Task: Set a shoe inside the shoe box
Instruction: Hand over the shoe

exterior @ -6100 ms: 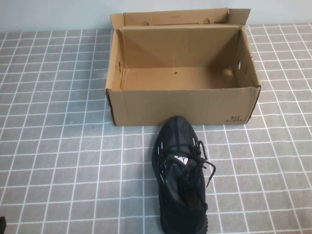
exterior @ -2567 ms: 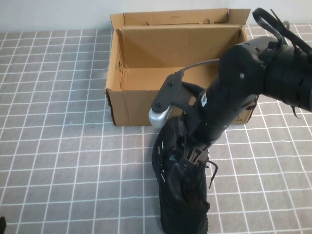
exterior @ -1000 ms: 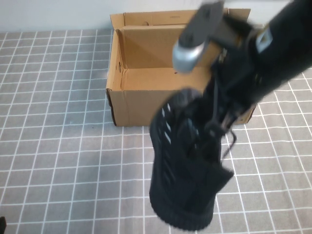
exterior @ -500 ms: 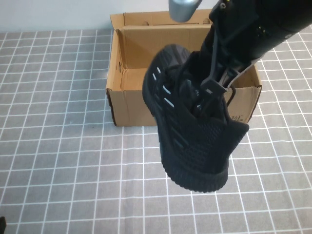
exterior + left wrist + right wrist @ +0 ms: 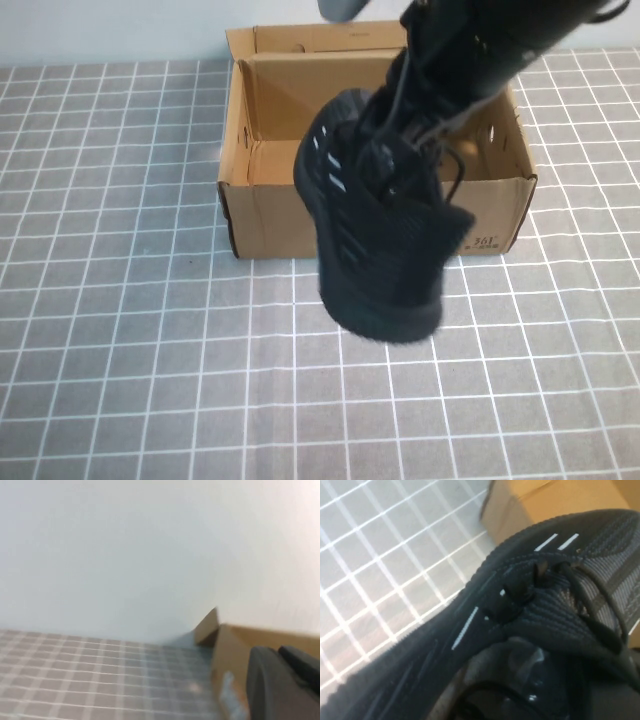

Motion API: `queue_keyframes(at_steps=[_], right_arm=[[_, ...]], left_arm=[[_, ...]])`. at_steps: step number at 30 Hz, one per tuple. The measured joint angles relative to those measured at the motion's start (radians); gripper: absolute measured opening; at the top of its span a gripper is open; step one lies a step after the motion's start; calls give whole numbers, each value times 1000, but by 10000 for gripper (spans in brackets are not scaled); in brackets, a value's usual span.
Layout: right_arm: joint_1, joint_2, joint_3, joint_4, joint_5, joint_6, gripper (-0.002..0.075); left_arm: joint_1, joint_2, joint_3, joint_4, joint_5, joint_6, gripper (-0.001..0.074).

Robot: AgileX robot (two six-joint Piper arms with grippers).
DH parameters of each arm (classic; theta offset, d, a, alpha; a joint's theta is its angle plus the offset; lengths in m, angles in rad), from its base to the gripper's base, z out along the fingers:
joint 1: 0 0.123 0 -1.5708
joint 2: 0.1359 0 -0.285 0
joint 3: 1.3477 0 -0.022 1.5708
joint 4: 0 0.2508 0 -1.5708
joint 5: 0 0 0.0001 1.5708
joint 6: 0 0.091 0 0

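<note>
The black mesh shoe (image 5: 375,230) with white dashes hangs in the air, toe down and heel up, in front of and over the front wall of the open brown shoe box (image 5: 270,215). My right gripper (image 5: 415,135) is shut on the shoe at its opening and laces. In the right wrist view the shoe (image 5: 530,595) fills the frame, with a box corner (image 5: 540,500) behind it. My left gripper (image 5: 280,685) shows only as a dark edge in the left wrist view, beside the box's outer wall (image 5: 227,655).
The box stands at the back middle of the grey tiled table (image 5: 120,330), its lid flap (image 5: 350,38) open against the pale wall. The box floor (image 5: 290,160) holds nothing.
My right gripper took hold of the shoe and lifted it off the table. In the last second the shoe has moved up and back toward the box.
</note>
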Motion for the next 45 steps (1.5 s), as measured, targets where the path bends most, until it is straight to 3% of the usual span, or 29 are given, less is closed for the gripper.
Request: queue_keyframes(at_steps=[3, 5, 12, 15, 19, 24, 37, 40, 45], right_arm=[[-20, 40, -54, 4, 0, 29, -6], [-32, 67, -94, 4, 2, 49, -6], [-53, 143, -215, 4, 4, 106, -6], [-57, 164, -243, 4, 6, 117, -6], [-65, 187, -260, 4, 6, 125, -6], [-95, 215, -266, 9, 8, 159, -6], [-138, 233, -274, 6, 8, 199, -6], [-138, 233, -274, 6, 8, 199, -6], [-138, 233, -276, 6, 8, 201, -6]], left_arm=[[0, 0, 0, -4, -12, -196, -1], [0, 1, -30, 15, 81, -283, -1], [0, 243, -361, 18, 489, -240, -1], [0, 404, -518, -80, 587, -59, -1], [-23, 610, -650, -334, 630, 323, -1], [-123, 856, -775, -677, 627, 741, -1], [-563, 1180, -940, -737, 304, 1008, 9], [-594, 1190, -940, -737, 265, 1056, 90], [-599, 1192, -940, -752, 252, 1075, 415]])
